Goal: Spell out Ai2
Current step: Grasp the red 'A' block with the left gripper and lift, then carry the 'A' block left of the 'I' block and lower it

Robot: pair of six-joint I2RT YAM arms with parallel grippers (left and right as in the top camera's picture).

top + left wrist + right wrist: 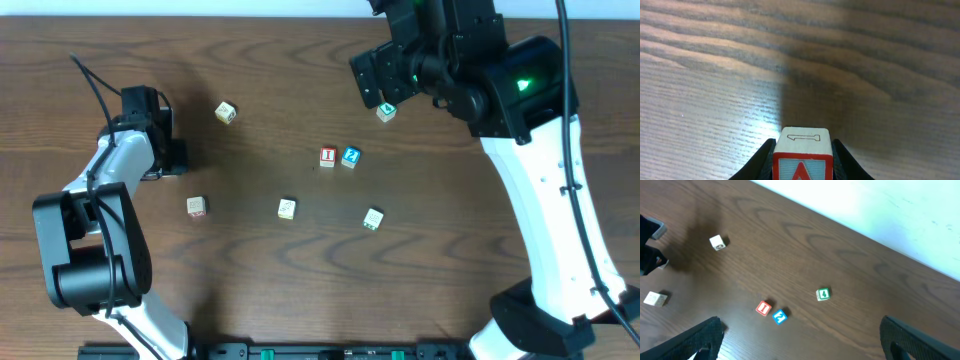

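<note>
The small wooden cube with a red border and a red letter A (802, 167) is clasped by the left gripper (803, 157) near the left edge of the brown tabletop (250, 290); a 1 is read on its side face. It is best set down touching the red I cube (327, 156), opposite the blue 2 cube (350, 156), with the A turned upward. The right gripper (800, 330) is spread wide, with nothing held
</note>
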